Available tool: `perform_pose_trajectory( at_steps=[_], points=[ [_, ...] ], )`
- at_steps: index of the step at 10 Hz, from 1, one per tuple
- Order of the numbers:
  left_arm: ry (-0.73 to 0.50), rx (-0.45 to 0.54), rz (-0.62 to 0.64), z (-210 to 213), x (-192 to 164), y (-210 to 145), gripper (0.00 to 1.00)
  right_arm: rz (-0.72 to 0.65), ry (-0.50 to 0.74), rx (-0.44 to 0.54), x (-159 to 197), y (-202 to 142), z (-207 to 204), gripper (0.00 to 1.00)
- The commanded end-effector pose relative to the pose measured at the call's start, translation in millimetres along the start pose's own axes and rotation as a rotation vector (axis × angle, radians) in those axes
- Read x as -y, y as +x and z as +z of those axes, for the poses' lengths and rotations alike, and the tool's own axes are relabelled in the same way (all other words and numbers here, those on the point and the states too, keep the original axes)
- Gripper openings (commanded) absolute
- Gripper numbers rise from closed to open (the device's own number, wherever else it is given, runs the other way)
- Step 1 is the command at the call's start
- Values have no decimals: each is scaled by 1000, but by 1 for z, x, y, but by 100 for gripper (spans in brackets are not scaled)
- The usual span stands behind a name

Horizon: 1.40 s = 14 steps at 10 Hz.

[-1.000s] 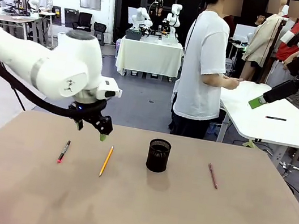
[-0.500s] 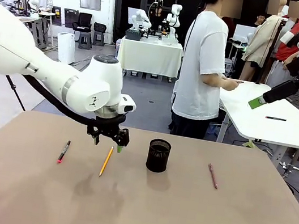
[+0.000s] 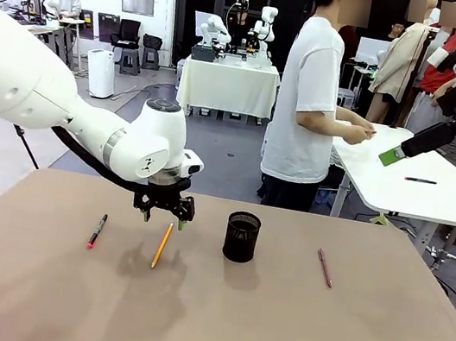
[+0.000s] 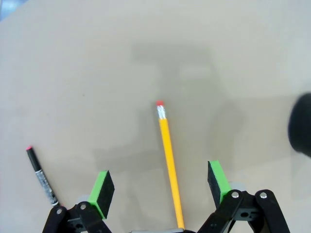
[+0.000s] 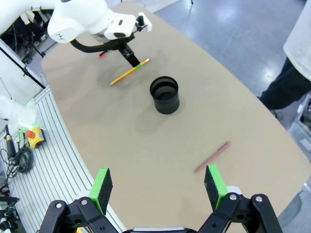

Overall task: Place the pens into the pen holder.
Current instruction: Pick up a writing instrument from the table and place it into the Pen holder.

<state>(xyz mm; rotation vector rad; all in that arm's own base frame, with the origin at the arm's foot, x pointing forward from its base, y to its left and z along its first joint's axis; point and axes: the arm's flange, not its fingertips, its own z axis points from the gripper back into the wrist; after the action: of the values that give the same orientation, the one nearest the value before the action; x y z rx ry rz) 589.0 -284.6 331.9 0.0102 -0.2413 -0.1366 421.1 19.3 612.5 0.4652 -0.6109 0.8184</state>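
yellow pencil (image 4: 167,145) lies under our open left pincer (image 4: 161,180); right pincer (image 5: 158,187) open too. descending off-centre, a pad (image 4: 103,187) could roll it away.

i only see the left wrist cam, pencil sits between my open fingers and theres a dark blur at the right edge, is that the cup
Observer: Yes. It is the black mesh cup, standing upright just to the robot's right of the pencil. From above it looks empty.
Operator: anything past the cup i cant see
Observer: A pinkish pen lies flat on the table, to the robot's right of the cup and apart from it.
Operator: wheres the other gripper
Observer: The right gripper hangs high above the table's right side, open and holding nothing.
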Motion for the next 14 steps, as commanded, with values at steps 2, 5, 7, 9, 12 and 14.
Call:
perform_pose_trajectory(
  at_steps=[2,5,7,9,12,14],
  points=[
    [96,10,73,-19,18,19,100,2,15,16,-1,0,0,100],
    [79,-5,65,-25,19,24,80,2,15,16,-1,0,0,100],
    [73,-14,69,-27,22,25,41,2,15,16,-1,0,0,100],
    [74,-30,67,-27,21,25,1,2,15,16,-1,0,0,100],
    [80,-53,69,-29,21,24,0,2,15,16,-1,0,0,100],
    [75,-70,65,-30,20,23,0,2,15,16,-1,0,0,100]
  ],
)
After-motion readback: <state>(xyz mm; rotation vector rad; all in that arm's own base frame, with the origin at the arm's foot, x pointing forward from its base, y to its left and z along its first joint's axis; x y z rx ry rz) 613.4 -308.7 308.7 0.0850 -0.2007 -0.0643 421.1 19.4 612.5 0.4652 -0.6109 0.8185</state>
